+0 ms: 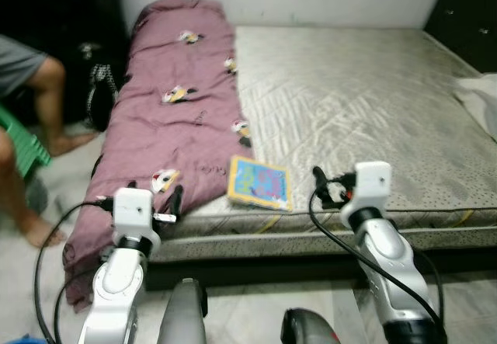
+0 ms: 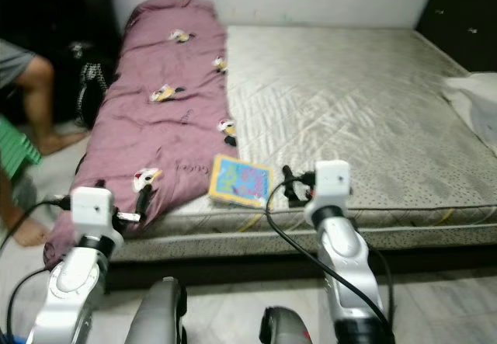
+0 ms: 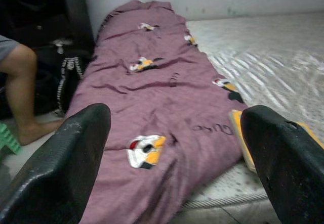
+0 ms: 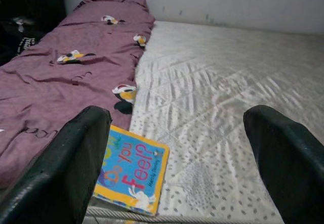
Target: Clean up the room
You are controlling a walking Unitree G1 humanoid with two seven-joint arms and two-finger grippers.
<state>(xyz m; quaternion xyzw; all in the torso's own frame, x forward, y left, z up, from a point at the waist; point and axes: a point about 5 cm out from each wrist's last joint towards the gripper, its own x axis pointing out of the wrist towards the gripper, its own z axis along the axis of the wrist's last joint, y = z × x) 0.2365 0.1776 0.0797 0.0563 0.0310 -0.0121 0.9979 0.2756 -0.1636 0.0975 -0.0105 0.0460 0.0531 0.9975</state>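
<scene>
While both grippers hover spread, the book [image 1: 259, 182] lies between them on the mattress [image 1: 373, 95].

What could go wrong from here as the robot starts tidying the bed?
The book lies at the mattress edge beside the purple blanket; a nudge from the open right tool might push it off. The left tool hovers over blanket that hangs to the floor and could snag. A person's legs are close on the left.
</scene>
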